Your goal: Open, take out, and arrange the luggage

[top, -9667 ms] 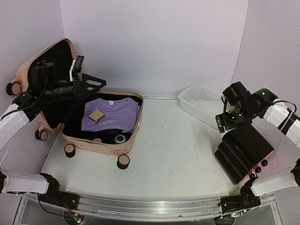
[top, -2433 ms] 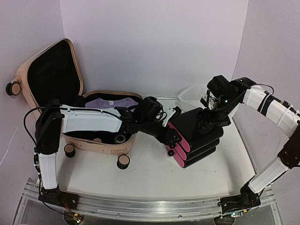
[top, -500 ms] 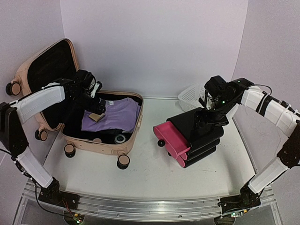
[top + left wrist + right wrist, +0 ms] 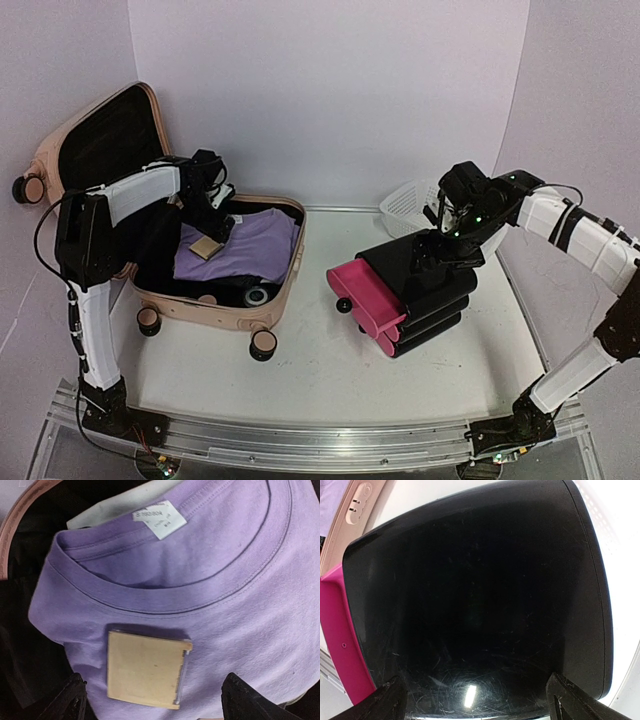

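The luggage (image 4: 215, 310), a pale pink hard-shell suitcase, lies open at the left with its lid (image 4: 60, 140) standing up. A folded purple shirt (image 4: 250, 243) lies inside, with a tan square case (image 4: 207, 247) on it. My left gripper (image 4: 216, 218) hovers open over that case, with the shirt (image 4: 225, 580) and the case (image 4: 145, 670) right below it; the left gripper (image 4: 154, 687) holds nothing. My right gripper (image 4: 448, 238) is open, close over the black top (image 4: 480, 595) of a drawer unit (image 4: 435, 285); its fingers (image 4: 390, 700) straddle bare surface.
The drawer unit's top pink drawer (image 4: 362, 290) is pulled out toward the suitcase. A white mesh basket (image 4: 412, 212) stands behind the unit at the back right. A black round thing (image 4: 255, 294) lies in the suitcase's front corner. Suitcase wheels (image 4: 263, 343) stick out at the front.
The drawer unit came from the far right to centre-right. My left arm went to the pink drawers; the top one now sticks out. That arm went back over the shirt.
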### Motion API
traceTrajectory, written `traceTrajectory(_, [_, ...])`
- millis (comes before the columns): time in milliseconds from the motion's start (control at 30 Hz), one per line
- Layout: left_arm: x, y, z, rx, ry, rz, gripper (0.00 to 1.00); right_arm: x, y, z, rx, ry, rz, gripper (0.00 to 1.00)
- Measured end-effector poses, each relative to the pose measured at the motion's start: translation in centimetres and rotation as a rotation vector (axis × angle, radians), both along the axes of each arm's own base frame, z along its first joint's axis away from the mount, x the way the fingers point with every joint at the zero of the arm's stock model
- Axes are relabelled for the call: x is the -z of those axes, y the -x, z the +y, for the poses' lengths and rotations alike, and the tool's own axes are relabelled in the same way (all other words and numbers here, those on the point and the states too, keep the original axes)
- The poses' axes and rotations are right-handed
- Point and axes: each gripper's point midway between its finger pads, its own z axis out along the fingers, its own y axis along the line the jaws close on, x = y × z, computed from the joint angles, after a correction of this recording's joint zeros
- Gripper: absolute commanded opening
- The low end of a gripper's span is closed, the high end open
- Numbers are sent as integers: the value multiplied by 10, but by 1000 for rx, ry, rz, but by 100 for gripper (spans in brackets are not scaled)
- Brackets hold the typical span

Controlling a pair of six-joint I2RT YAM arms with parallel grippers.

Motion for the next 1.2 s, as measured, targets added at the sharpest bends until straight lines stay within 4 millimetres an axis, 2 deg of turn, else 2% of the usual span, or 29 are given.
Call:
traceTrajectory(167, [-5,-15,9,18,21,15,93,0,0,1,-2,-5,-2,98])
traceTrajectory(333, [20,-13,11,36,17,100,91,-1,0,3,-3,-16,0,98])
traceTrajectory(500, [44,-5,12,42,4,175,79,-1,0,4,-1,-23,1,98])
traceTrajectory(633, [46,-4,12,38,0,182,68,-1,0,5,2,-28,3,98])
traceTrajectory(867, [45,-5,16,21,-18,176,56,-2,0,7,3,-36,3,98])
traceTrajectory(967, [38,-5,17,3,-16,159,54,-2,1,8,0,-37,3,98])
traceTrajectory(1033, [24,-5,17,-9,-1,132,54,-2,1,8,1,-38,3,98])
traceTrajectory(1100, [1,-4,15,-25,37,89,53,-2,1,8,2,-37,2,98])
traceTrajectory(1200, [-49,5,6,-39,153,4,52,-2,1,8,2,-36,1,98])
